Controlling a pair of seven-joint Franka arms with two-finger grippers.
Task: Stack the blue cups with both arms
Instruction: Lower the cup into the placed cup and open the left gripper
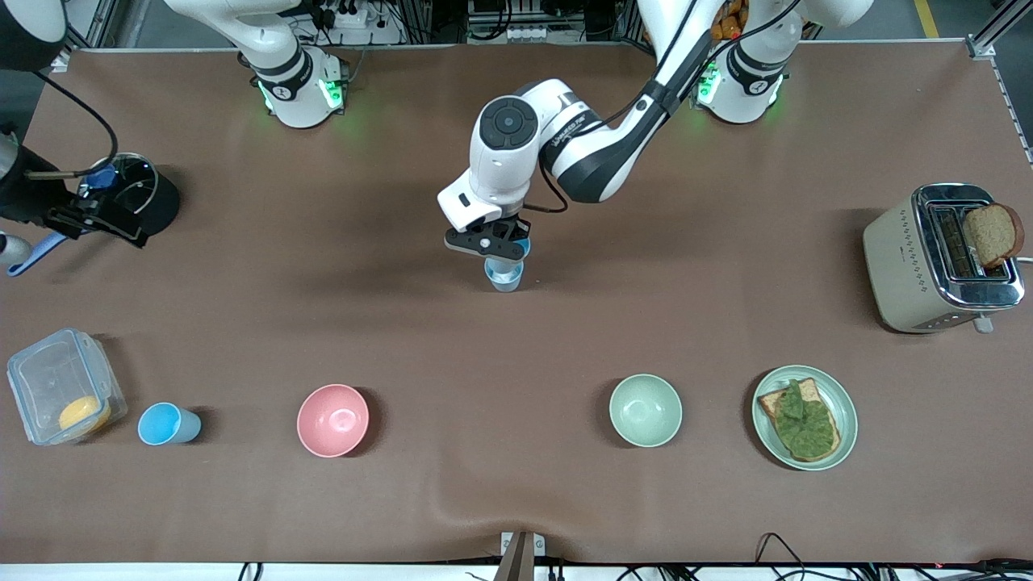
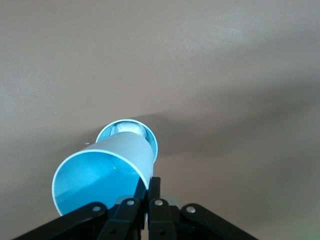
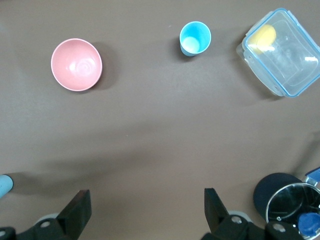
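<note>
Left gripper pinching a smooth tapered blue cup's rim – right gripper spread wide.

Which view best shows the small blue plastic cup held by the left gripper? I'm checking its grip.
The left wrist view: the left gripper pinches the held blue plastic cup by its rim, over another cup. The front view shows it mostly hidden under the gripper; the right wrist view shows only a sliver.
</note>
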